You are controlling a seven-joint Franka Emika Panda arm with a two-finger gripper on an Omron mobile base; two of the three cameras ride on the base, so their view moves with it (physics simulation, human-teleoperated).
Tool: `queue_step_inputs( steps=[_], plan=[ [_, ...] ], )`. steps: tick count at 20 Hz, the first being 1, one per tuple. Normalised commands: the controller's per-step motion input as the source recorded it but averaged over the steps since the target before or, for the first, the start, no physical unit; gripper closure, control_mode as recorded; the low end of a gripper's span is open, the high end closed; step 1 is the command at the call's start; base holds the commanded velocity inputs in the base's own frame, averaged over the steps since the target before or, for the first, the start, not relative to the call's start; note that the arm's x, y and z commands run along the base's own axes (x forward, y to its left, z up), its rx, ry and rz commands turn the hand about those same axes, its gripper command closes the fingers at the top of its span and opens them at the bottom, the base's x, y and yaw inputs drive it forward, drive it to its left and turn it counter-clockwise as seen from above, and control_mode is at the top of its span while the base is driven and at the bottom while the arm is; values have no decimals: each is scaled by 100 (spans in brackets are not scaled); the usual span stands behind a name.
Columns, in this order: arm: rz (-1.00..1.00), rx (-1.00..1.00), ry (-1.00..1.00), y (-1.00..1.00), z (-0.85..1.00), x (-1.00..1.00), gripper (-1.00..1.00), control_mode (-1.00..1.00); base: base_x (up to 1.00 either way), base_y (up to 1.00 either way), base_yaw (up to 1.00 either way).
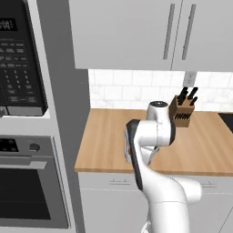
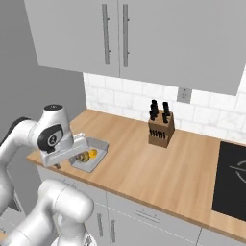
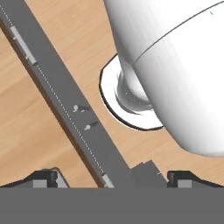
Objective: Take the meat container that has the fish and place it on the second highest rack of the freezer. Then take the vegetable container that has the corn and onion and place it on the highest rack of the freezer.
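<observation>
Tray (image 2: 89,154) with the yellow corn (image 2: 92,153) sits at the counter's (image 2: 158,168) front left corner, touching or just under our wrist. In the hand view the fingertips (image 3: 43,178) stand wide apart, holding nothing, looking down past the counter edge. The right base view shows the tray; the onion is probably the brownish lump beside the corn

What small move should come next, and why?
Probably swing the hand round toward the tray at the counter's left end. The tool stands open and holds nothing, and the hand view looks down at floor and the robot's base, not at a container. The tray holds something yellow, likely the corn.
</observation>
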Motion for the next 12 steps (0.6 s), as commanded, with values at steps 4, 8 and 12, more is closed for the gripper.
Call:
queue_step_inputs(
  steps=[4,8,12],
  plan=[
    [-16,0,4,-12,-29,36,-100,-100,0,0,0],
    [-7,0,2,2,-2,61,-100,-100,0,0,0],
    [-1,-1,0,20,0,49,-100,-100,0,0,0]
  ],
)
